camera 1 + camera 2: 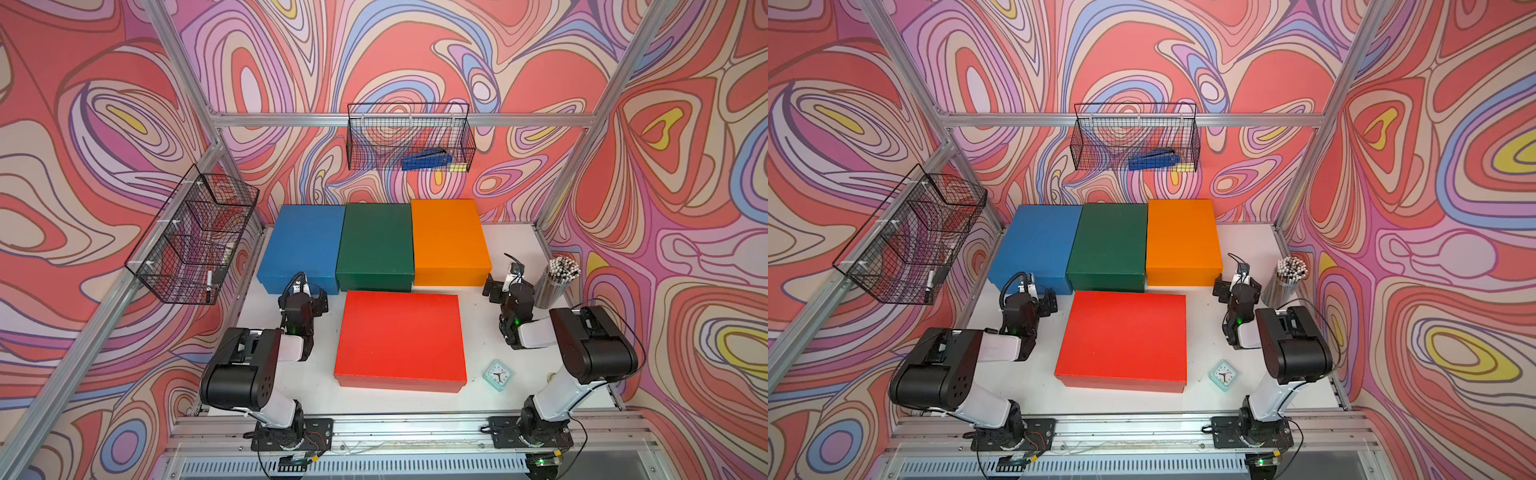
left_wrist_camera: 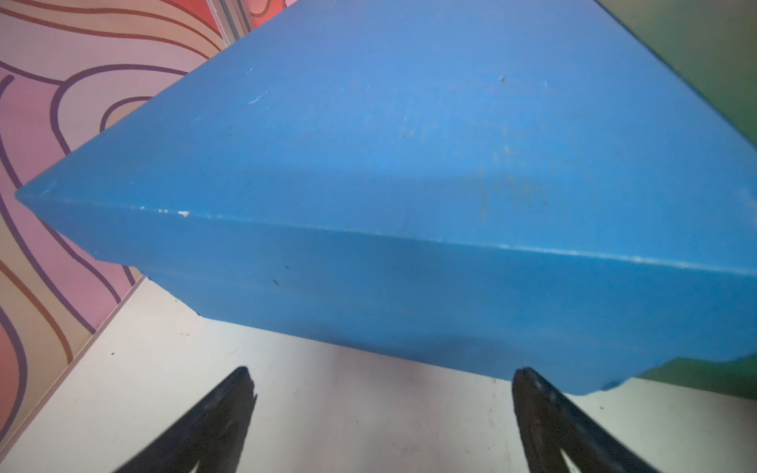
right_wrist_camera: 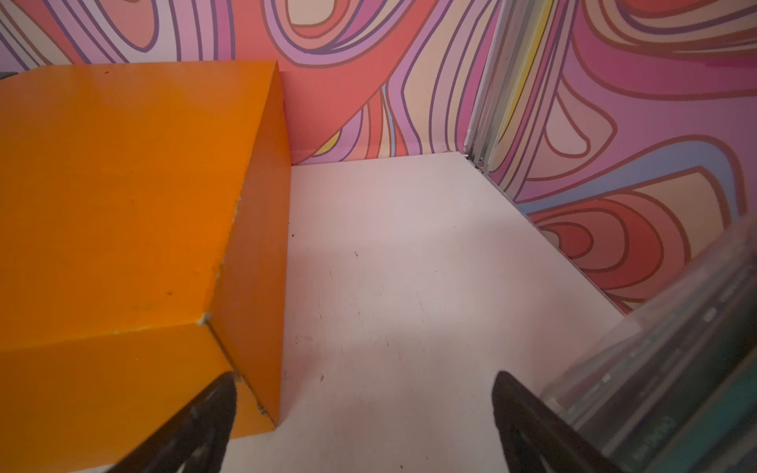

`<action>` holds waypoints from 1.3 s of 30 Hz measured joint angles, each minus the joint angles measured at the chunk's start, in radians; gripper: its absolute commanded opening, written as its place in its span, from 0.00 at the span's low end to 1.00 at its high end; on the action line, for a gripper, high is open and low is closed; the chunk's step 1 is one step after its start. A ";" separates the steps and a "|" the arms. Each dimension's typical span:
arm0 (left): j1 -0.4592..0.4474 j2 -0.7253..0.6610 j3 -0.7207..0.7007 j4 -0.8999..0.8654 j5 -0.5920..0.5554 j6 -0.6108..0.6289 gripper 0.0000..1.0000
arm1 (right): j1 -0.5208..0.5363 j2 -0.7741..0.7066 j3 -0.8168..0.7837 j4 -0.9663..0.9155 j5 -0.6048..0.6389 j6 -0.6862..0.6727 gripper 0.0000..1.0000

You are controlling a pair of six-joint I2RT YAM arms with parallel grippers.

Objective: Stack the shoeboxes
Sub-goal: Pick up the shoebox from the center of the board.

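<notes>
On the table (image 1: 478,316), four shoeboxes lie unstacked; left tool (image 2: 381,381) and right tool (image 3: 364,385) are spread, empty.
Blue box (image 1: 301,243), green box (image 1: 376,245) and orange box (image 1: 449,241) line the back; red box (image 1: 401,336) lies in front. Best squeeze a box between both tools and lift it level. Only the right wrist view shows orange's frayed corner.

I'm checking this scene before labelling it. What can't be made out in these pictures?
Clock dial: too small to read in both top views.
Blue object in the back wire basket: veiled by mesh in both top views.
Pencil cup: blurred and cut by the frame edge, right wrist view.
Green shoebox: only a sliver at the edge, left wrist view.
Red shoebox contents: under its shut lid in both top views.
</notes>
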 measured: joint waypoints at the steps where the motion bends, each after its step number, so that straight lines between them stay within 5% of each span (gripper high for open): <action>1: 0.000 0.000 0.000 0.000 0.000 0.000 1.00 | 0.000 0.000 0.000 0.000 0.000 0.000 0.98; 25: 0.003 -0.013 0.002 -0.023 0.002 0.001 1.00 | 0.000 -0.010 0.001 -0.018 0.008 0.000 0.98; 33: -0.029 -0.290 0.167 -0.371 -0.081 -0.040 1.00 | 0.021 -0.274 0.108 -0.325 0.126 0.039 0.98; 39: -0.029 -0.431 0.384 -0.780 -0.241 -0.386 1.00 | 0.206 -0.404 0.148 -0.505 0.352 0.053 0.98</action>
